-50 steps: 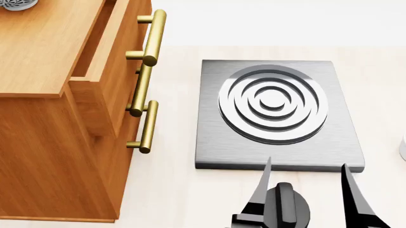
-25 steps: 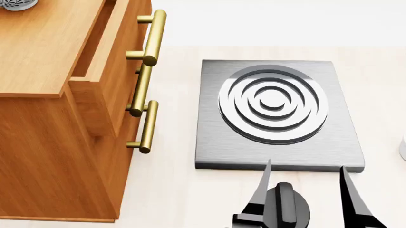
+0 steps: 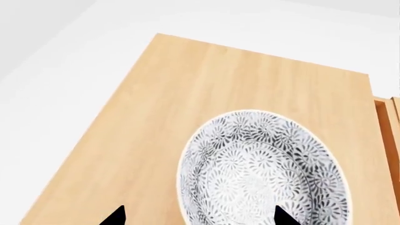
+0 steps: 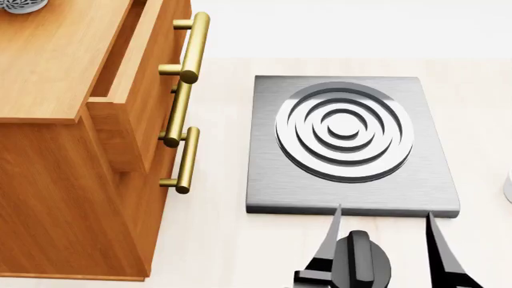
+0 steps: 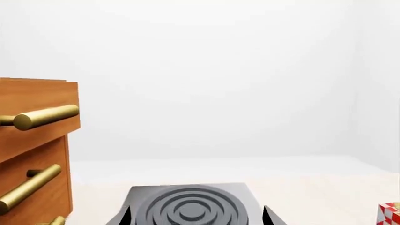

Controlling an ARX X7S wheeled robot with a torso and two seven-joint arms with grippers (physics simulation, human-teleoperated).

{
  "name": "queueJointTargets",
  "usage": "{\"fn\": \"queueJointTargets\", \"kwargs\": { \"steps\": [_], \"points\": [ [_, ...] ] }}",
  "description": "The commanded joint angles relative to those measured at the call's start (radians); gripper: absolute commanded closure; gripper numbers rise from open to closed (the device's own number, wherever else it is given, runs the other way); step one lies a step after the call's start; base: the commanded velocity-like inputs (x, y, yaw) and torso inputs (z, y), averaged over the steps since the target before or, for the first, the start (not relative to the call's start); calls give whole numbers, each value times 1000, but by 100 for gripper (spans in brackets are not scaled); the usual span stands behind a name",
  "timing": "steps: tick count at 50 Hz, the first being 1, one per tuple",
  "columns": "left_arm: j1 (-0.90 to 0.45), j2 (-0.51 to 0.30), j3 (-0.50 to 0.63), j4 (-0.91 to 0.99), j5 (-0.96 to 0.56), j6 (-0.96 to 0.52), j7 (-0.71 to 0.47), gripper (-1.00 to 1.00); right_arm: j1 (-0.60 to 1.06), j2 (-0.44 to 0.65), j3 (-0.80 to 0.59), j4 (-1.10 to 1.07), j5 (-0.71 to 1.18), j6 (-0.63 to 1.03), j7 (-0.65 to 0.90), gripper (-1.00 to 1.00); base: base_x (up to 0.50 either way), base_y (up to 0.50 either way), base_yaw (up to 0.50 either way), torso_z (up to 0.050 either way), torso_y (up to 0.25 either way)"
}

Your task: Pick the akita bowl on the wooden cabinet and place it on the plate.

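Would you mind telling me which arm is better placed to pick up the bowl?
Left. Its gripper hangs open right above the bowl on the wooden cabinet; the right gripper sits low by the stove burner.

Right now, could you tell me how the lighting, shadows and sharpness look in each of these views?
Head view: even, soft light, sharp throughout; the stove plate shows shading in its rings and the wooden cabinet has a darker front. Left wrist view: the akita bowl pattern is crisp, with no glare and hardly any shadow on the cabinet top. Right wrist view: pale, washed-out background, no blur.
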Motion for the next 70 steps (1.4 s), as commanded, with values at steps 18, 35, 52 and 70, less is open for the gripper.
{"fn": "queueJointTargets", "kwargs": {
  "steps": [18,35,52,70],
  "points": [
    [74,3,-32,-1,-6,39,-2,-100,13,-7,-7,61,4,-12,-6,-100,0,0,0,0,0],
    [93,6,-58,-1,2,38,-25,100,13,-6,-8,68,6,-16,-4,-100,0,0,0,0,0],
    [63,38,236,-1,25,99,116,100,14,-5,-14,67,7,-16,-3,-100,0,0,0,0,-1],
    [54,79,512,-1,13,272,307,100,8,4,-11,40,6,-10,9,-100,0,0,0,0,0]
  ]
}}
